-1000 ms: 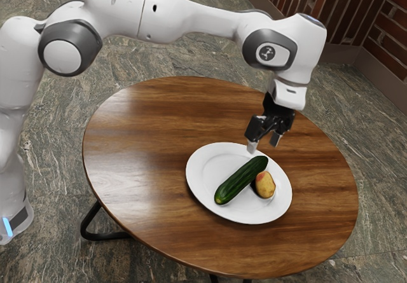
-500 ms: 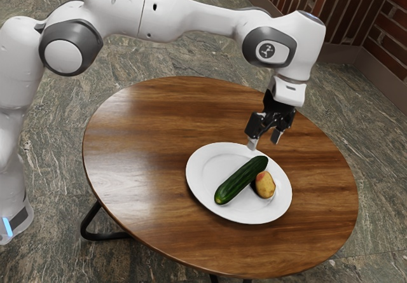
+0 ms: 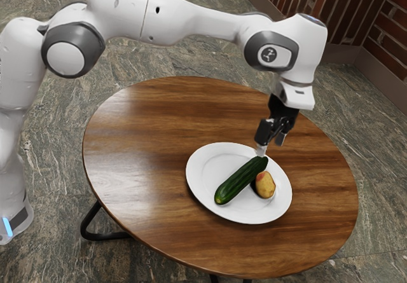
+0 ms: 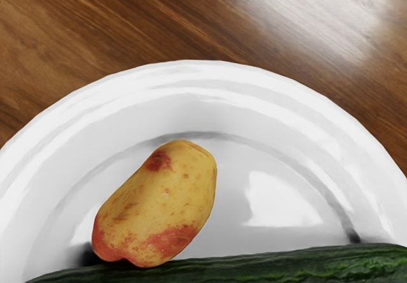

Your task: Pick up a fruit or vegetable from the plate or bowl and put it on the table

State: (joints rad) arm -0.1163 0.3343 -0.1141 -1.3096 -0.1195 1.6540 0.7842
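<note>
Cucumber (image 3: 238, 182) and potato (image 3: 266, 186) — together on plate (image 3: 205, 168)

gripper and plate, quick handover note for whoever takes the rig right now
Gripper: open, holding nothing, fingers pointing down by the cucumber's end that is nearer the hand.
Plate: on the table, carrying both the cucumber and the yellow, red-patched potato, side by side.
Done: nothing is on the bare table yet; both vegetables are on the plate.
Left: grip one, lift it clear of the rim, set it on the table, release. Either seems to fit the task.
</note>
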